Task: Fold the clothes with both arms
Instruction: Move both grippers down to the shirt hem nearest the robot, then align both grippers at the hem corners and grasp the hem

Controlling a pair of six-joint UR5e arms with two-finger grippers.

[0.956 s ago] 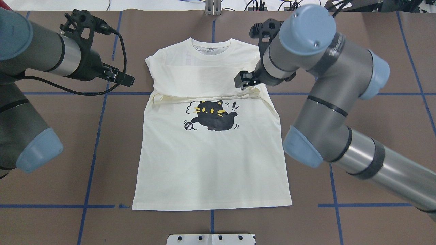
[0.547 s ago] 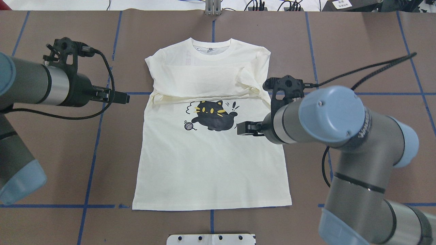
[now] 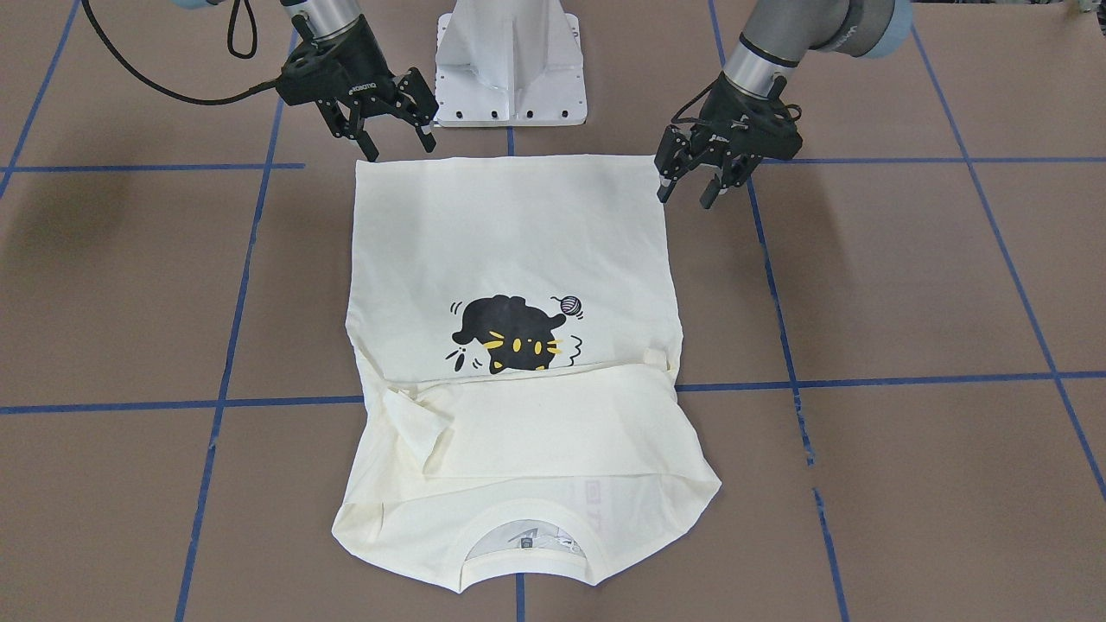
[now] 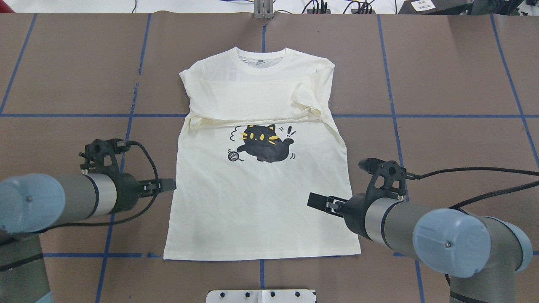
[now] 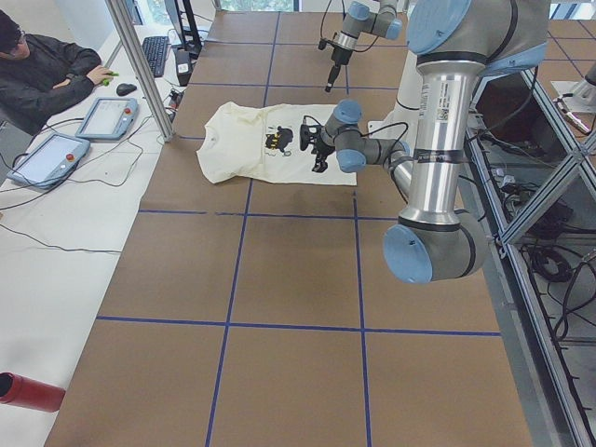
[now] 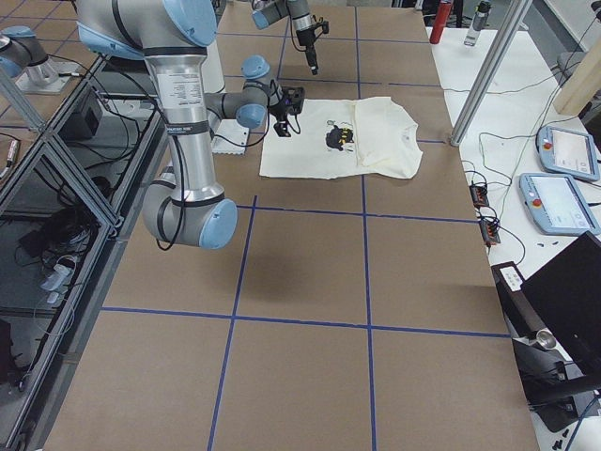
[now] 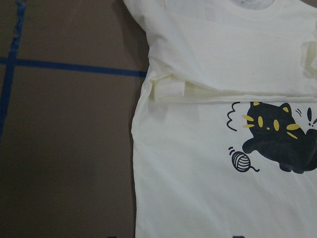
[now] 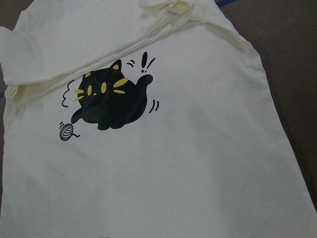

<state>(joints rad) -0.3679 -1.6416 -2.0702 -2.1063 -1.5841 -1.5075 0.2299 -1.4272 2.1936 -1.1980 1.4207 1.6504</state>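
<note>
The cream T-shirt (image 4: pixel 261 206) lies flat on the brown table, cat print (image 4: pixel 263 145) up, collar at the far end. Both sleeves are folded across the chest. My left gripper (image 4: pixel 168 184) hovers just off the shirt's left edge, near the lower half. My right gripper (image 4: pixel 313 200) hangs above the shirt's lower right part. In the front-facing view the left gripper (image 3: pixel 686 197) and the right gripper (image 3: pixel 399 147) both stand open near the hem corners of the shirt (image 3: pixel 510 233), holding nothing. The wrist views show the shirt (image 7: pixel 198 173) (image 8: pixel 173 173) and parts of the table.
The white pedestal base (image 3: pixel 510 60) stands just behind the hem. Blue tape lines (image 4: pixel 113 202) cross the table. A seated person (image 5: pixel 47 74) and control tablets (image 5: pixel 56 154) are on a side table beyond the collar end.
Both arms have swung from the sleeve and collar end back toward the hem. The right gripper has left the folded right sleeve. The shirt has not moved.
</note>
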